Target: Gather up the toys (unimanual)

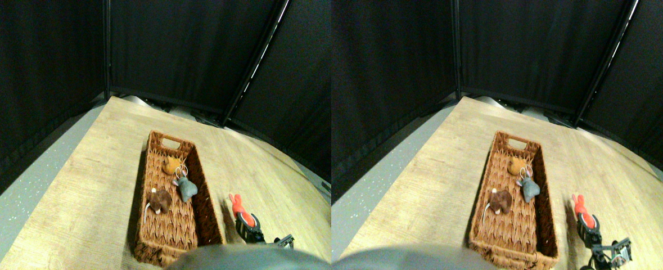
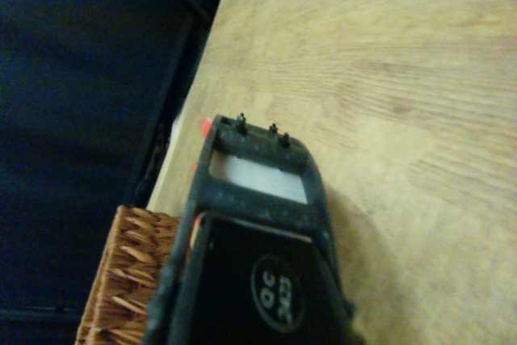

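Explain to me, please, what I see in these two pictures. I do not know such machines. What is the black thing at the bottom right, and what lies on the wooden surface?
The machine is a four-legged robot that collects plush toys with one arm. The wide picture comes from its front camera, looking down; it shows the same scene twice, once per eye. The other picture comes from a camera on the arm, behind its claw.

On the wooden table stands a long woven basket. Inside lie three toys: an orange toy, a grey toy and a brown toy.

The black thing is the claw. It sits at a red toy beside the basket. Whether it holds the toy already, the pictures do not show clearly. In the arm view only a small red edge shows past the dark jaw.
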{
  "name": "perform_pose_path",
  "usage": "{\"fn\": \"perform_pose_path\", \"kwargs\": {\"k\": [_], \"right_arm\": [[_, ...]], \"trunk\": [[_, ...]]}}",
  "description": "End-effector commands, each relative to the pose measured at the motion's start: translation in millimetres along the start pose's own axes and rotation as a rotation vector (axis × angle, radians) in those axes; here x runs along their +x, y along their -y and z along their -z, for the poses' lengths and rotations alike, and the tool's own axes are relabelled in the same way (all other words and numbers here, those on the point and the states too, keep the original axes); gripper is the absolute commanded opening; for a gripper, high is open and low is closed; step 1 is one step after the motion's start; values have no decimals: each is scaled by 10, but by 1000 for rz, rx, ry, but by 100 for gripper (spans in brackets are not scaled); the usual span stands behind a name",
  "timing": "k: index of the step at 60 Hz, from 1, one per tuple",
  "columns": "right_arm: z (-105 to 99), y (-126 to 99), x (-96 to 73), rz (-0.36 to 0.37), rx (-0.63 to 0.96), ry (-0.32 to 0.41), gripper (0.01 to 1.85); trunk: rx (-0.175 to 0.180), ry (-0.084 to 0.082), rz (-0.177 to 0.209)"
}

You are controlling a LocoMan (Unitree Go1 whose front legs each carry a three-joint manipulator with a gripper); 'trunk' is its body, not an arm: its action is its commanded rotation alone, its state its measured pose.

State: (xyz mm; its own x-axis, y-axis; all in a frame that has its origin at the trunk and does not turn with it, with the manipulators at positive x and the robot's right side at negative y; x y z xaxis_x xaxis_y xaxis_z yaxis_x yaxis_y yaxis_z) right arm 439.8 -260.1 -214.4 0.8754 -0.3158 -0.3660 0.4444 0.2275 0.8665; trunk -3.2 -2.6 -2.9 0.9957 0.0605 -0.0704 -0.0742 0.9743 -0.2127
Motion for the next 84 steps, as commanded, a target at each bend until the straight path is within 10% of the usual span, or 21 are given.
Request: {"fn": "perform_pose_path", "kwargs": {"k": [1, 20, 45, 84], "right_arm": [[68, -272, 22, -120, -36, -60, 6], [287, -935, 64, -298, -106, -154, 6], [667, -1515, -62, -362, -210, -258, 6], [1291, -1478, -172, -319, -148, -386, 6]], "trunk": [[-17, 6, -10], [-57, 36, -33], [-123, 71, -83], [-189, 87, -157]]}}
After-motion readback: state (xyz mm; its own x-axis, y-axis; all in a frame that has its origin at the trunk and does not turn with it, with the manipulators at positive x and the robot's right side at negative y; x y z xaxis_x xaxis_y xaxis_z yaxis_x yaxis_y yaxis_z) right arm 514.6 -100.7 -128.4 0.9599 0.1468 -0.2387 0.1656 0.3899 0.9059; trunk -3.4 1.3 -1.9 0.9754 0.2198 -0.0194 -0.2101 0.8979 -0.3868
